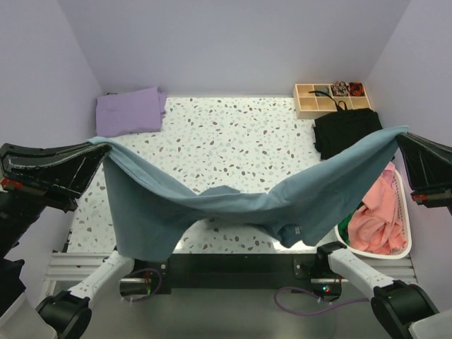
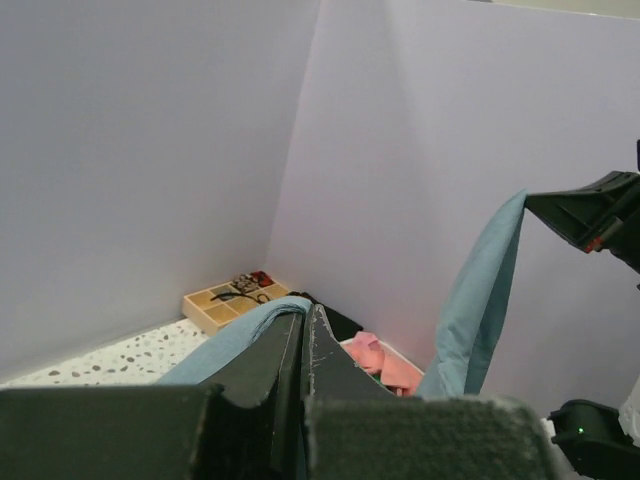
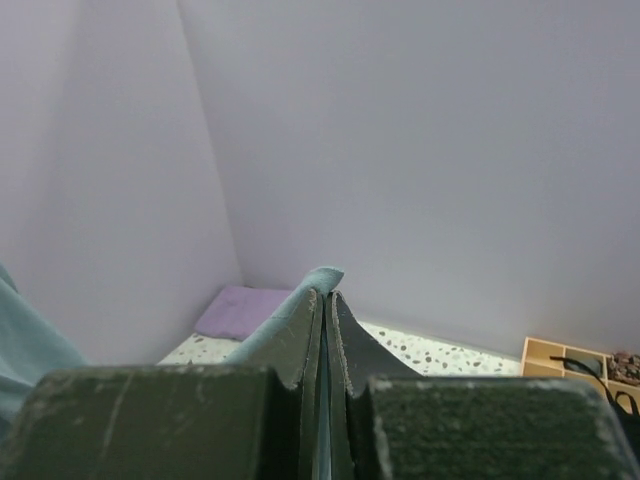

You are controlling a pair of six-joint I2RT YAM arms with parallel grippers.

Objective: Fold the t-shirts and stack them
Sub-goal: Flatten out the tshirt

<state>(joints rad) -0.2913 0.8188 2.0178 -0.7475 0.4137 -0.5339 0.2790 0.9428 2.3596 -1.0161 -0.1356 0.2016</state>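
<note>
Both arms are holding the blue shirt (image 1: 212,205) up, spread and sagging over the worktop (image 1: 233,134). The left fingers (image 1: 81,157) and right fingers (image 1: 420,150) are each pinching a corner of it. It is not yet folded. One purple shirt (image 1: 131,111) is lying folded at the far-left corner, and pink shirts (image 1: 378,212) are waiting in the basket (image 1: 405,219).

The space is enclosed by plain, pale lavender walls (image 1: 233,42), evenly lit. Between them a white counter (image 1: 233,134) speckled with grey and black is set, filling the middle of the top view. A wooden compartment tray (image 1: 308,107) is placed at its upper right corner.
</note>
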